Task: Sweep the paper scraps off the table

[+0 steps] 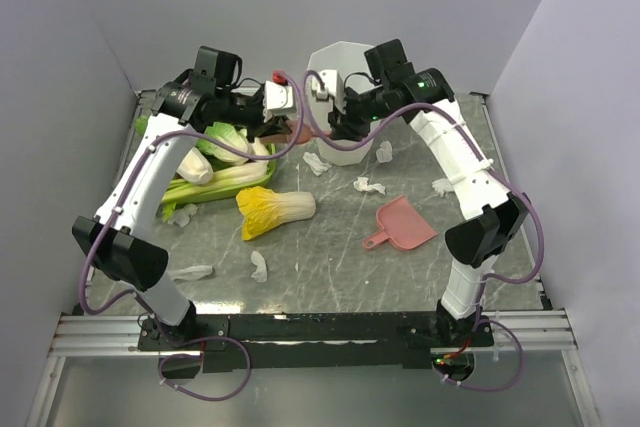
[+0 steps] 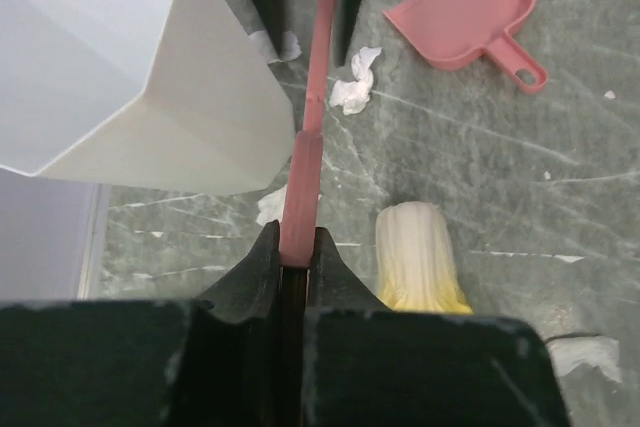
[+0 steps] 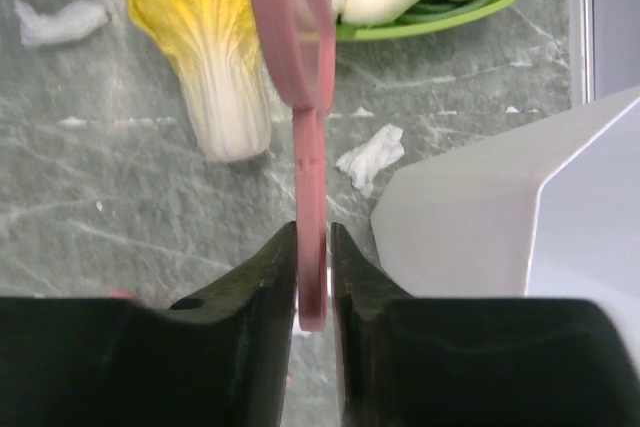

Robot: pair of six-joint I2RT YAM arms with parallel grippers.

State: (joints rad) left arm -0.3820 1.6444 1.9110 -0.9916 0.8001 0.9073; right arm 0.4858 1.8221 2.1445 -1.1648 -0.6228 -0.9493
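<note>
Left wrist: left fingers [image 2: 268,252] clench the pink brush [image 2: 300,187] end, right fingers [image 3: 280,267] slack around it; we risk it tilting against the bin [image 2: 150,77].

The pink tool [image 3: 312,197] is being cut off at 12 o'clock of the right wrist view, its wide end looking blurred, and the white bin [image 3: 500,227] is being cut off at 3 o'clock. In the left wrist view the cabbage [image 2: 418,252] is hiding its leafy end under the left gripper [image 2: 292,237] at 6 o'clock.

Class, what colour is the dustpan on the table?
The dustpan is pink, clearest in the left wrist view.
</note>
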